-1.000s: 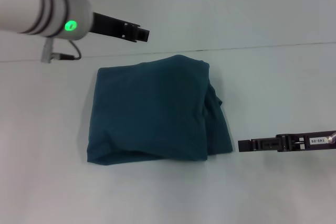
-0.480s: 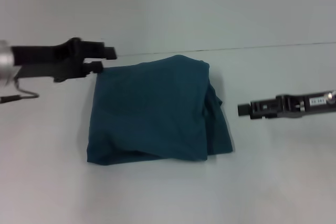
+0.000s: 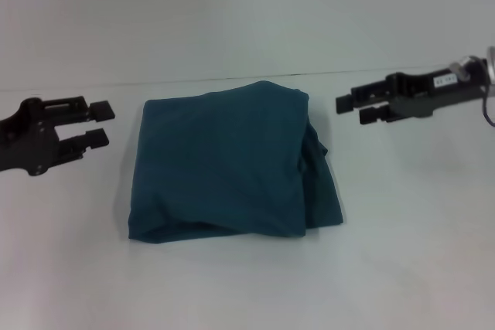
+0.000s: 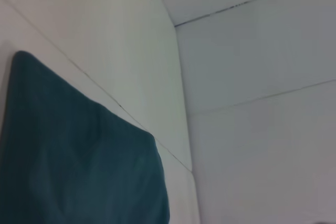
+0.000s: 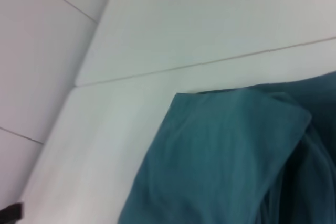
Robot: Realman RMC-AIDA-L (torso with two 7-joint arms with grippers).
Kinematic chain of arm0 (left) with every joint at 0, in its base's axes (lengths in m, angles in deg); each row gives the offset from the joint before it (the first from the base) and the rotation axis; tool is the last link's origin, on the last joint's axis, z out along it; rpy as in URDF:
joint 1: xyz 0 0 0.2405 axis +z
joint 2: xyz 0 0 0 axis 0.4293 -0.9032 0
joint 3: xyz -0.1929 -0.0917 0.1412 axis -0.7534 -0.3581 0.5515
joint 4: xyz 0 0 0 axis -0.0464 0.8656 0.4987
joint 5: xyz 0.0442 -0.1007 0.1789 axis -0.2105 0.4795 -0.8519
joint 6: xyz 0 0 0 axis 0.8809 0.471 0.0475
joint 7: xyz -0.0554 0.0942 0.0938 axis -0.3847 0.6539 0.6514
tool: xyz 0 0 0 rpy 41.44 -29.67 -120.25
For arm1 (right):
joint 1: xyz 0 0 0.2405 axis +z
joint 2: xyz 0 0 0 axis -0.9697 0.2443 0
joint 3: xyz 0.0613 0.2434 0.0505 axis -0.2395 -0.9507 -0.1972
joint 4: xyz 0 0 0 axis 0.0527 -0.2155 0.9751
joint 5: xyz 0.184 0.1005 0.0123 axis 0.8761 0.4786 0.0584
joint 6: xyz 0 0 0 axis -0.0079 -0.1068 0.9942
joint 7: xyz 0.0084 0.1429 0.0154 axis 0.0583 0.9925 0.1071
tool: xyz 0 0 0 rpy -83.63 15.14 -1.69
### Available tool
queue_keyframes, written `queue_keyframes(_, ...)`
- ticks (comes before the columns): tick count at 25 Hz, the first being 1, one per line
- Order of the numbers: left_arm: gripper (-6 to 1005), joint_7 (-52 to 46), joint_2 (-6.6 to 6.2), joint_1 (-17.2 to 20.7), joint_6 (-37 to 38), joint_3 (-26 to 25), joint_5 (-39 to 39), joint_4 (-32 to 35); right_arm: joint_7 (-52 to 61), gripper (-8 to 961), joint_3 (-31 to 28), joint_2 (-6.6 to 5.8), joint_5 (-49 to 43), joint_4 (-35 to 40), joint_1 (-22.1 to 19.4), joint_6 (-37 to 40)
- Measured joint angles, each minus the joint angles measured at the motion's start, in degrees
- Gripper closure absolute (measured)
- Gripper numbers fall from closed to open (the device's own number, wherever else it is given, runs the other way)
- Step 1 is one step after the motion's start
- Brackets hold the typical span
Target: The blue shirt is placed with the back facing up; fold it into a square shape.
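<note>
The shirt [image 3: 228,164] lies folded in the middle of the head view, on the white surface [image 3: 247,291], between the two claws and touching neither. The left claw [image 3: 99,123] hangs at the left edge of the frame, level with the shirt's upper left corner and a short gap from it. The right claw [image 3: 357,110] hangs at the upper right, near the shirt's upper right corner, also apart from the cloth.

The shirt forms a rough square, a little wider than tall, its long axis running from one side of the frame towards the other. Its plain side faces up. The left edge and top edge are fairly straight; the right side shows looser layers bunched and sticking out towards the lower right corner.

Both claws point inwards at the shirt. The left claw's fingers [image 3: 100,110] are spread, with a clear gap between them, and hold nothing. The right claw's fingers [image 3: 354,101] are also parted, by a wider gap, and grip nothing.
</note>
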Motion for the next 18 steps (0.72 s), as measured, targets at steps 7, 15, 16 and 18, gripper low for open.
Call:
queue_keyframes(7, 478, 0.75, 0.22, 0.49, 3.2, 0.53, -2.42, -0.2, 7.13, 224, 1.02, 1.34, -12.0, 3.05, 7.84, -1.69)
queue_keyframes(15, 477, 1.4, 0.71, 2.02, 3.35, 0.29, -2.98, -0.31, 11.06, 224, 3.85, 3.91, -17.18, 3.58, 13.67, -7.09)
queue_keyframes(16, 476, 1.4, 0.71, 2.11, 3.29, 0.23, -2.98, -0.31, 11.27, 224, 4.2, 4.38, -17.21, 2.96, 14.12, -8.32)
queue_keyframes(18, 476, 1.42, 0.71, 2.2, 3.17, 0.16, -2.98, -0.31, 11.78, 223, 5.49, 5.46, -17.24, 1.08, 14.94, -11.87)
